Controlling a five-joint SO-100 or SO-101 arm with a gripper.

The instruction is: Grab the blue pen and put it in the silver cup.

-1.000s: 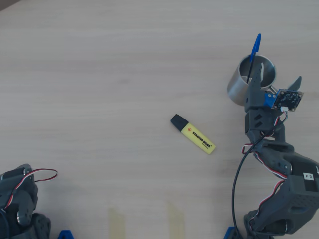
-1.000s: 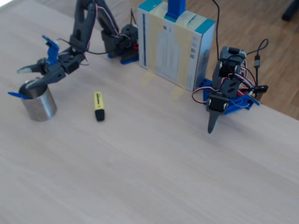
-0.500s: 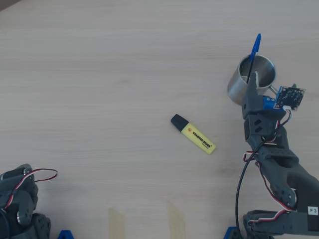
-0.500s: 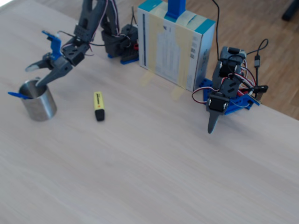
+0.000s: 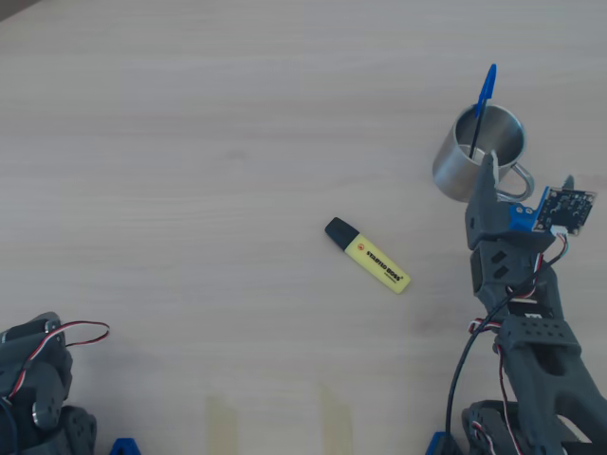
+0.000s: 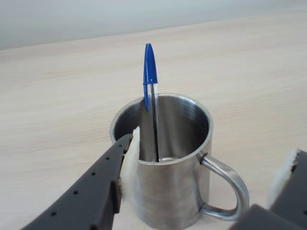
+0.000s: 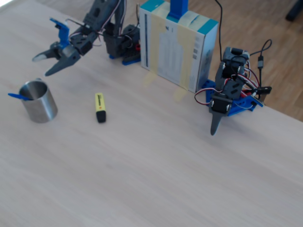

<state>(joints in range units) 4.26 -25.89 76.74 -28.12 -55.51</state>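
The blue pen (image 5: 486,95) stands in the silver cup (image 5: 453,175), blue cap up, leaning on the rim. In the wrist view the pen (image 6: 150,72) rests against the far inner wall of the cup (image 6: 168,191). My gripper (image 5: 528,171) is open and empty, just in front of the cup, with one finger by the rim and the other beyond the handle. The wrist view shows my gripper (image 6: 213,146) with jaws spread either side of the cup. In the fixed view my gripper (image 7: 41,66) hovers above and behind the cup (image 7: 42,109), and the pen (image 7: 16,96) pokes out to the left.
A yellow highlighter (image 5: 370,256) with a black cap lies on the wooden table left of my arm in the top view, but right of my gripper in the fixed view (image 7: 100,106). A second arm (image 7: 227,94) sits folded at the right. A white and blue box (image 7: 175,47) stands behind.
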